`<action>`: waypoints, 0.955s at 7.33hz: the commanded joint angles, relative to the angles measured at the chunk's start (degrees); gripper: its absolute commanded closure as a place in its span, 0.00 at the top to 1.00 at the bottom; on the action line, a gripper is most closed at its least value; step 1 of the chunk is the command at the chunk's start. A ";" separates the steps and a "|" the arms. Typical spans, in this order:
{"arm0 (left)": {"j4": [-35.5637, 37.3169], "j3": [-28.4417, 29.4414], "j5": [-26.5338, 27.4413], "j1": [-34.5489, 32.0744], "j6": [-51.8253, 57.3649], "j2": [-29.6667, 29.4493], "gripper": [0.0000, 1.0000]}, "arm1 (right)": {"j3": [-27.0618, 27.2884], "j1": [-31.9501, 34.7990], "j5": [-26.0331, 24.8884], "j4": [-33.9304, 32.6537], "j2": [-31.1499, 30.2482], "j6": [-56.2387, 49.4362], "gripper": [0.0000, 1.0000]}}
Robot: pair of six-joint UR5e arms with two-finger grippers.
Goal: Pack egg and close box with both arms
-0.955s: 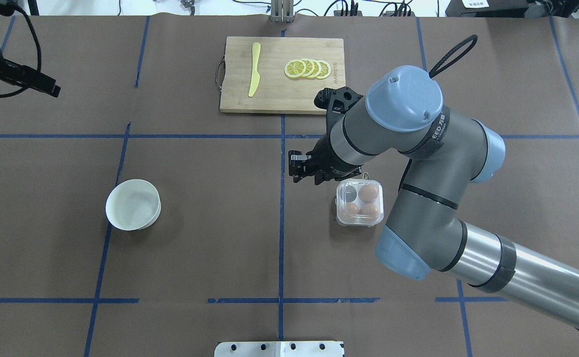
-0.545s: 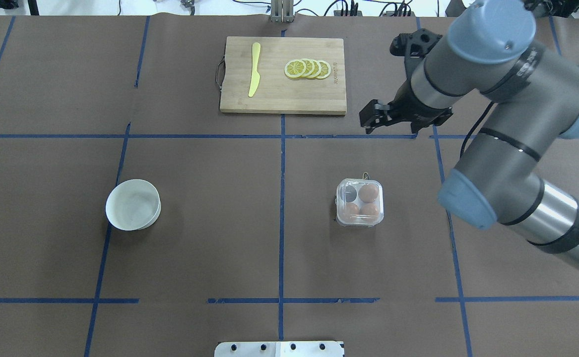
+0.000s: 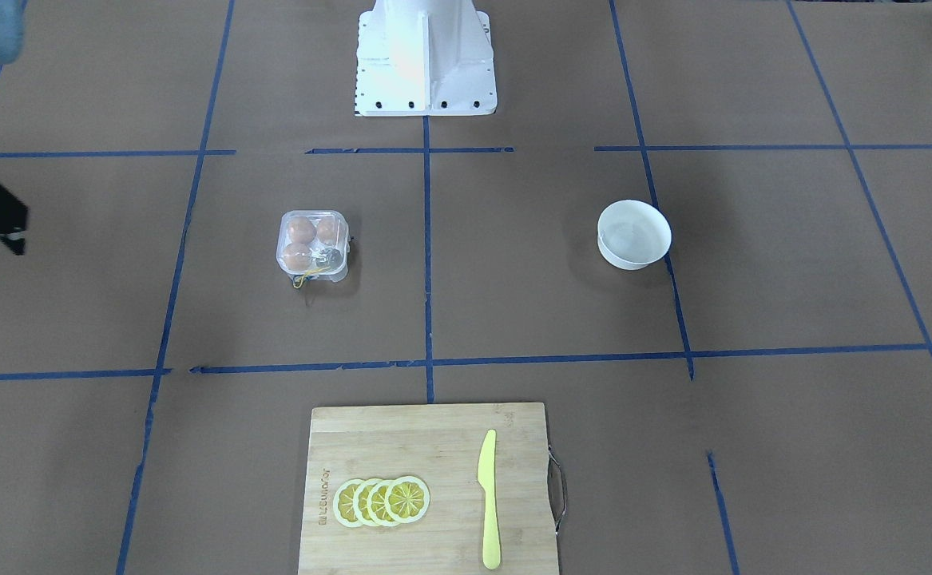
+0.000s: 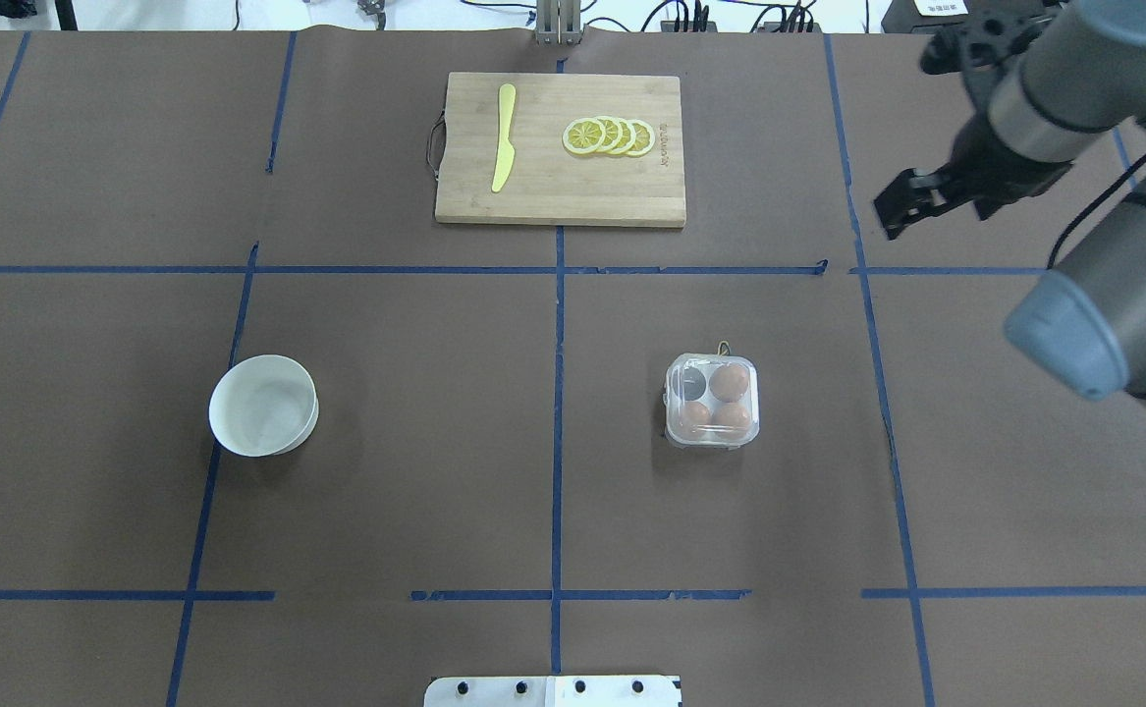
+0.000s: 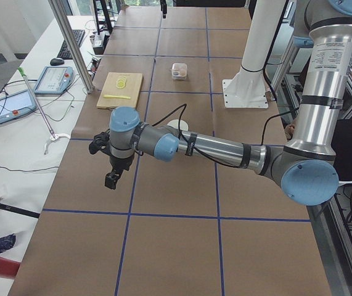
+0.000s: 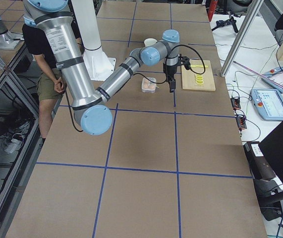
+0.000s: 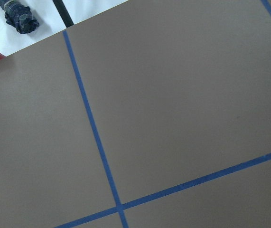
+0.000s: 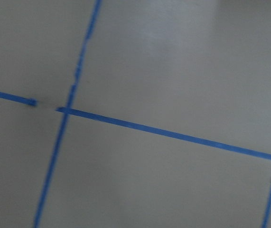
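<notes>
Though its gap blurs, right gripper (image 4: 890, 217) hangs empty.

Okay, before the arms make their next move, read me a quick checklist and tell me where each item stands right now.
1. The box lid down: ok. Latched: cannot tell.
2. The eggs packed: ok, three inside, one cell empty.
3. The bowl empty: ok.
4. The right gripper clear of the box: ok, well off to its side. Open or shut: open.
5. The left gripper clear of the box: ok, far from it. Open or shut: open.
</notes>
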 commanded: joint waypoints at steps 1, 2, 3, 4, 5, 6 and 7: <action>0.48 2.15 -1.31 -2.72 2.79 2.49 1.00 | -8.57 13.80 6.00 -0.04 -6.85 -18.13 1.00; 1.79 2.06 -1.48 -2.99 2.61 4.41 1.00 | -10.88 15.58 5.84 0.74 -8.09 -19.58 1.00; 2.07 1.98 -1.83 -2.99 2.18 6.00 1.00 | -11.51 15.85 5.75 0.83 -9.49 -19.33 1.00; 2.07 1.71 -4.36 -2.99 1.39 6.97 1.00 | -12.56 16.12 5.84 0.92 -9.16 -19.33 1.00; 2.85 1.36 -4.73 -2.99 1.21 7.33 1.00 | -13.44 16.47 5.84 0.92 -9.16 -19.42 1.00; 6.78 0.32 -4.74 -2.99 0.51 6.55 1.00 | -14.49 17.08 6.01 1.97 -9.33 -19.42 1.00; 9.60 -1.52 -4.74 -2.99 0.42 6.45 1.00 | -15.81 17.70 6.01 5.02 -10.11 -19.33 1.00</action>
